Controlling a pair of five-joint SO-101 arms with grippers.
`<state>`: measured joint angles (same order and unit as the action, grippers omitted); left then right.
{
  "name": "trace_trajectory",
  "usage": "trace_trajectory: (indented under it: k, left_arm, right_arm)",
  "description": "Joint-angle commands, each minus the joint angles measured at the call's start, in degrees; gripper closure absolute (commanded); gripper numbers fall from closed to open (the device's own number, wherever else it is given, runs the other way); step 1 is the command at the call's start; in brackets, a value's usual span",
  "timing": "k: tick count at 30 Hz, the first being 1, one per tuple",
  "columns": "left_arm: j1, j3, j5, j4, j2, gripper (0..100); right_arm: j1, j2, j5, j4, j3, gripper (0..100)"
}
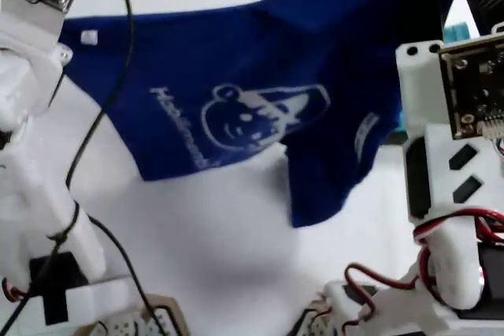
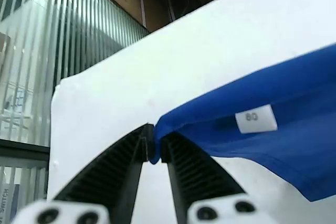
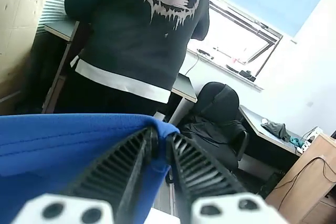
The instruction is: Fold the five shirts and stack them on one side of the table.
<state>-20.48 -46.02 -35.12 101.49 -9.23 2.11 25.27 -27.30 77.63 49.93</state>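
Shirt (image 1: 236, 76), blue, hangs stretched over the white worktop (image 1: 220, 265), its long axis running left to right, print facing up toward us. We see the left gripper (image 2: 156, 142), jaws clamped on one corner, and the right gripper (image 3: 160, 141), jaws clamped on the opposite end.

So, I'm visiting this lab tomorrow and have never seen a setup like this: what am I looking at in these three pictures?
These are two small white robot arms at a white table. The high view looks down on both, the left arm and the right arm. The other two pictures come from a camera on each wrist. The only thing handled is a blue shirt with a white print. The left gripper is shut on an edge near a small white tag, the right gripper on another edge, so the shirt hangs stretched between them over the table.
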Motion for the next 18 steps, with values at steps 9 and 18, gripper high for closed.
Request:
trace_trajectory:
  k: [9, 18]
  left_arm:
    - [-1.32, -0.13, 0.26, 0.70, -2.37, 97]
    - [-1.32, 0.48, 0.26, 0.79, -15.30, 97]
  right_arm:
    - [-0.66, -2.59, 2.55, -0.66, 0.88, 97.9]
    - [-0.66, 9.36, 2.55, 4.97, 1.49, 97.9]
